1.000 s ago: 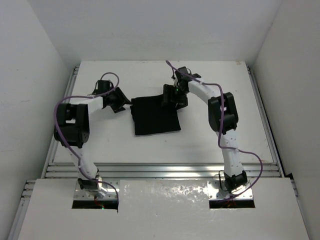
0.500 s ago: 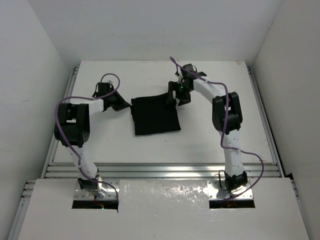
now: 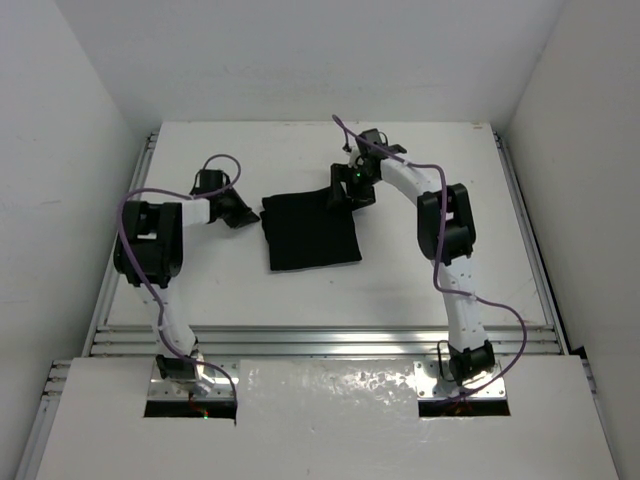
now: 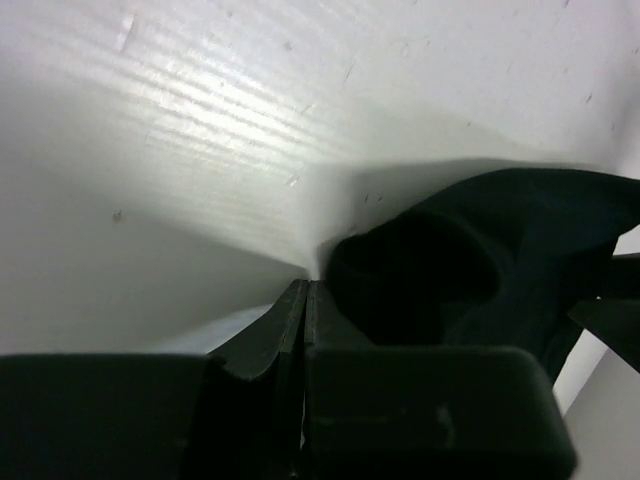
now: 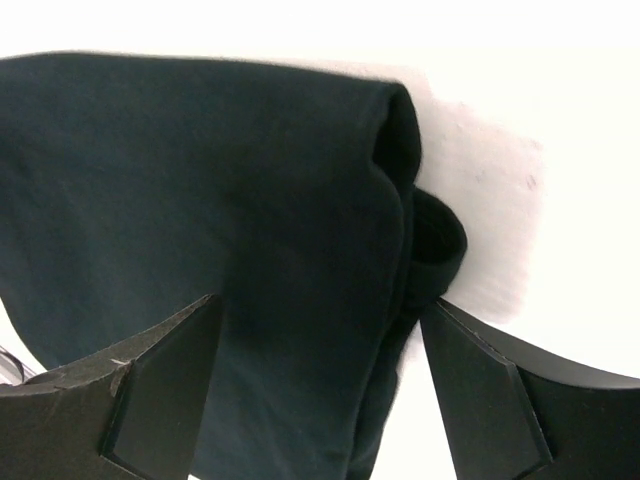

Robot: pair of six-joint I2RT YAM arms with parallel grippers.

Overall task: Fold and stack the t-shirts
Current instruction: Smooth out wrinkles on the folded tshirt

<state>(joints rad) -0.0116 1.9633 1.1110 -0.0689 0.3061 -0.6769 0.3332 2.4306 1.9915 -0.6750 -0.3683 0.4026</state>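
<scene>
White table (image 3: 430,275) holds the folded black t-shirt (image 3: 310,232) near its middle. My right gripper (image 5: 320,395) is spread wide over the far right corner. My left gripper (image 4: 304,295) is pressed closed at the far left corner. Dark blur hides whether any cloth is pinched there.

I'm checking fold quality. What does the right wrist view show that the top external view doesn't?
Only right wrist: the layered edge of the t-shirt and a cloth loop poking out beside it, the right gripper open above. Only top external: the whole folded rectangle, left gripper at its far left corner. Both: the black cloth on the white table.
</scene>
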